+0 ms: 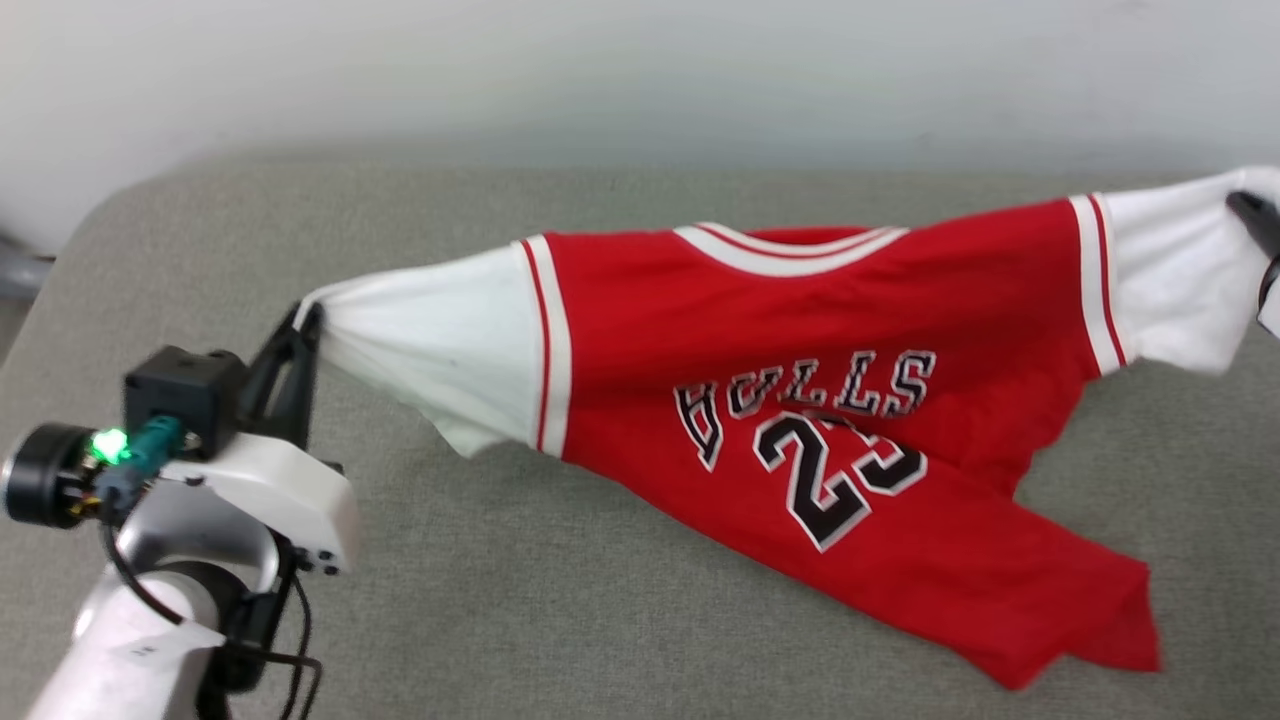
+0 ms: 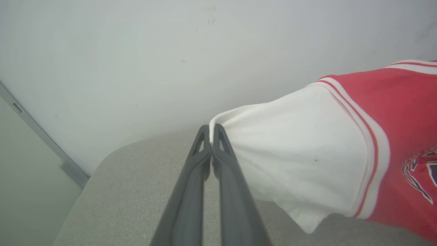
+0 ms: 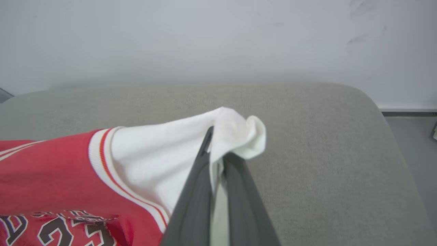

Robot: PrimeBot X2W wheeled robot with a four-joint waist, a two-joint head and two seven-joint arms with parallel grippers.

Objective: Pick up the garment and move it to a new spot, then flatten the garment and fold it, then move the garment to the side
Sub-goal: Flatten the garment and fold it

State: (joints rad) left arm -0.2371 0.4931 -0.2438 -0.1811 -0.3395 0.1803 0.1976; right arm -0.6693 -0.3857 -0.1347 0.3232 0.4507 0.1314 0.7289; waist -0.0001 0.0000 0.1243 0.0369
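Red garment (image 1: pixel 650 330) pinched tight by left end effector (image 1: pixel 309 316), right end effector (image 1: pixel 1242 205).

Over the table (image 1: pixel 500 620) the garment (image 1: pixel 820 330) stretches between left hand (image 1: pixel 306 320) and right hand (image 1: pixel 1252 208)

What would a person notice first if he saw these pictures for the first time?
The red garment with black "BULLS 23" lettering stands out most, stretched wide across the middle of the head view over the grey padded surface. The left gripper is shut on one white sleeve at the left. The right gripper is shut on the other sleeve at the far right edge.
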